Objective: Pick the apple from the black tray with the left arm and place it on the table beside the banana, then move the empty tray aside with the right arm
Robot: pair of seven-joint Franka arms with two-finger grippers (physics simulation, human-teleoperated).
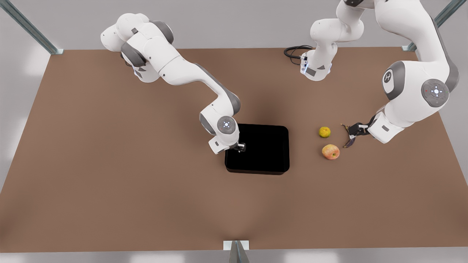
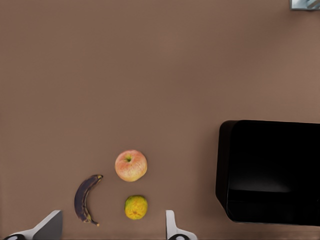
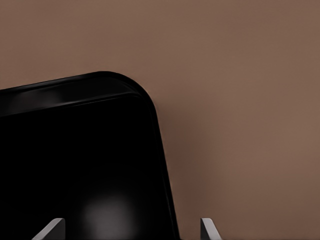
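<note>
The apple (image 1: 330, 152) lay near the tray (image 1: 272, 170); the open right gripper (image 1: 240, 147) straddled its rim, the open left gripper (image 1: 354, 132) beyond.

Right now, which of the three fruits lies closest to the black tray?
The small yellow-green fruit lies nearest the black tray; the apple, red and yellow, sits slightly farther off, and the dark banana lies beyond both.

You get soft, even overhead light; faint shadows pool around the black tray (image 1: 257, 149) (a dull sheen at its six o'clock interior), slight blur throughout.
</note>
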